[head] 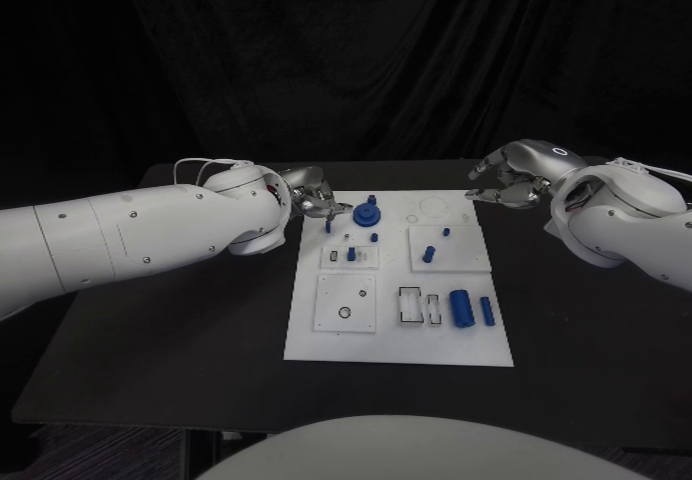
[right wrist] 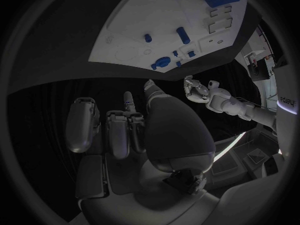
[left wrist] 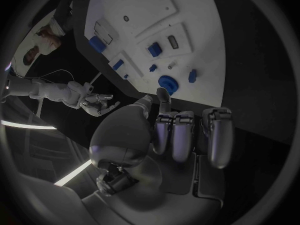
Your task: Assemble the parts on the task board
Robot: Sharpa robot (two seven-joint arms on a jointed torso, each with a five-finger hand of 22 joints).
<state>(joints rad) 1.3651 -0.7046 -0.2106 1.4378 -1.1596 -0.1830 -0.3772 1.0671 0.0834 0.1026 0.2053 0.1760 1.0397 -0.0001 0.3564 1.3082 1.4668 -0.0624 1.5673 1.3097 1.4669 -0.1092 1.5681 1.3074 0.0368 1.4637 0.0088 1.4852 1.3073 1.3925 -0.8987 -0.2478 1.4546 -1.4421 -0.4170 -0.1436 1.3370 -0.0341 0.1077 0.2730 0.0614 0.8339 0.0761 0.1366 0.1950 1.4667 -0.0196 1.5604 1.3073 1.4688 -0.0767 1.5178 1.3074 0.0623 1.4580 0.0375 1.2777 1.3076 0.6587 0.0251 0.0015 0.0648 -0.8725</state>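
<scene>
The white task board [head: 397, 340] lies mid-table. A round blue part [head: 369, 213] stands near its far edge, with small blue pegs [head: 352, 238] just in front of it. A large blue cylinder [head: 462, 308] and a thinner one [head: 488, 310] lie at the near right. My left hand [head: 310, 195] hovers at the board's far left corner, fingers apart, holding nothing; the round blue part [left wrist: 167, 83] lies just beyond its fingertips [left wrist: 164, 96]. My right hand [head: 508, 180] hangs off the far right corner, also holding nothing, with the board [right wrist: 125, 40] ahead of it.
The black table [head: 173, 350] spreads wide on both sides of the board. Raised white blocks with slots and holes [head: 346, 300] sit on the board. Black curtain closes off the back.
</scene>
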